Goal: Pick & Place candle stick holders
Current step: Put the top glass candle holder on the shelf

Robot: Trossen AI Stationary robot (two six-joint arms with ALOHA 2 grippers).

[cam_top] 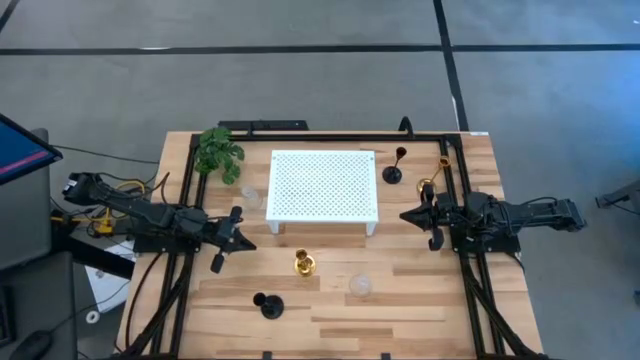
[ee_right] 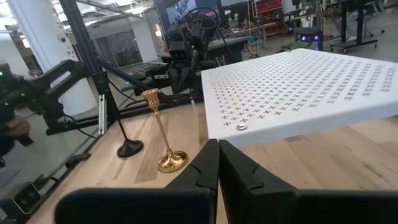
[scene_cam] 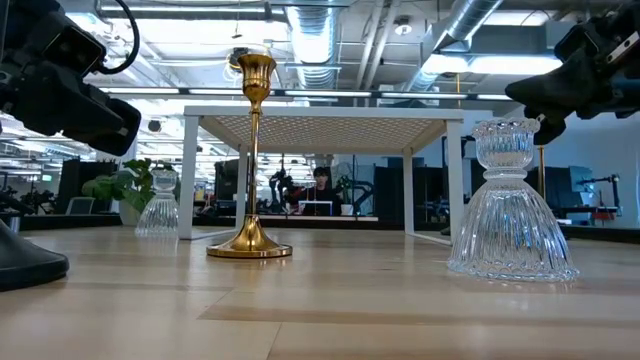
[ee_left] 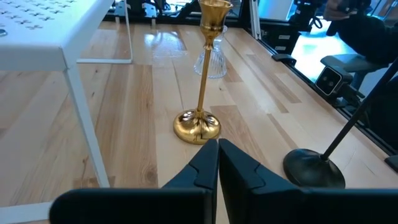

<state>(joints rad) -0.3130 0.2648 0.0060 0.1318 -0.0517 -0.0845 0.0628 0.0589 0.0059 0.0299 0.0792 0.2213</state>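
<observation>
Six candle stick holders stand upright on their round bases on the wooden table. Near the front are a gold holder [cam_top: 304, 263], a clear glass holder [cam_top: 360, 286] and a black holder [cam_top: 268, 305]. A second glass holder [cam_top: 250, 195] stands by the left side of the white platform [cam_top: 323, 188]. A black holder [cam_top: 394, 172] and a gold holder [cam_top: 432, 178] stand at its right. My left gripper [cam_top: 248, 242] is shut and empty, left of the front gold holder [ee_left: 202, 74]. My right gripper [cam_top: 405, 215] is shut and empty, near the platform's right front corner.
A green leafy plant [cam_top: 218, 152] stands at the table's far left. The white perforated platform stands on thin legs [ee_left: 84, 130] in the middle. Black frame rails [cam_top: 180, 230] run along the table's left and right sides. Bare wood lies between the front holders and the near edge.
</observation>
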